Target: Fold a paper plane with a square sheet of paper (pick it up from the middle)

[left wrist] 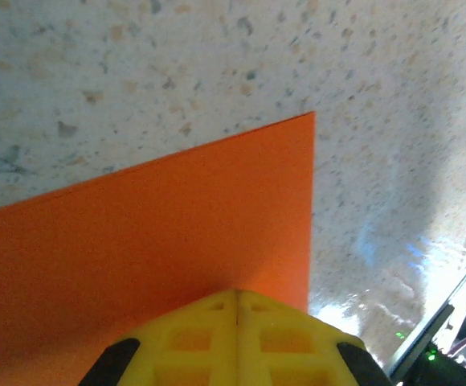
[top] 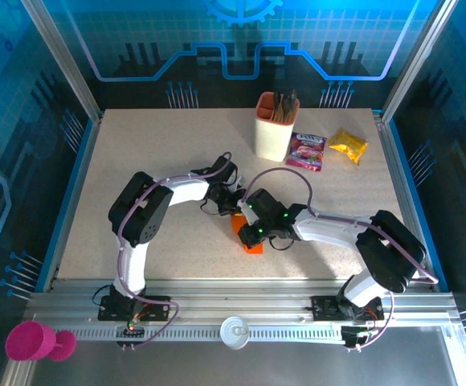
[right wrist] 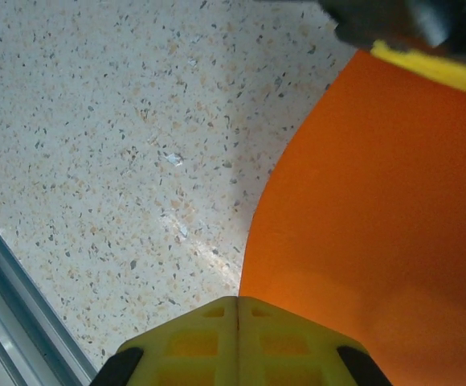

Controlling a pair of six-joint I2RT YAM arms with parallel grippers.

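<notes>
Square sheet of paper (top: 251, 240), bright orange, mostly hidden under two wrists, well apart from the holder cup (top: 274, 129) on its near side. Left end effector (top: 235, 211) and right end effector (top: 255, 233) crowded nose to nose over it, with a real risk of a knock from any careless swing. Pink snack packet (top: 307, 150) and yellow packet (top: 349, 145) just beside the holder cup, well clear of the work. Nothing blocking on the tabletop (top: 136, 153).

Over to the left wrist: left end effector (left wrist: 237, 296) fully closed, seam tight, sheet (left wrist: 153, 241) running in under it, apparently pinched close to its straight edge. Thin hold there, so could slip out or tear under a tug.

Right wrist now: right end effector (right wrist: 239, 299) closed too, right at the sheet's (right wrist: 378, 225) curling edge, apparently gripping it. Fingers (right wrist: 434, 64) of the left end effector at the far side. Paper bowed up off the tabletop. Danger of a rip from pulling apart, of a crumple from pushing together, and of a crooked crease either way.
</notes>
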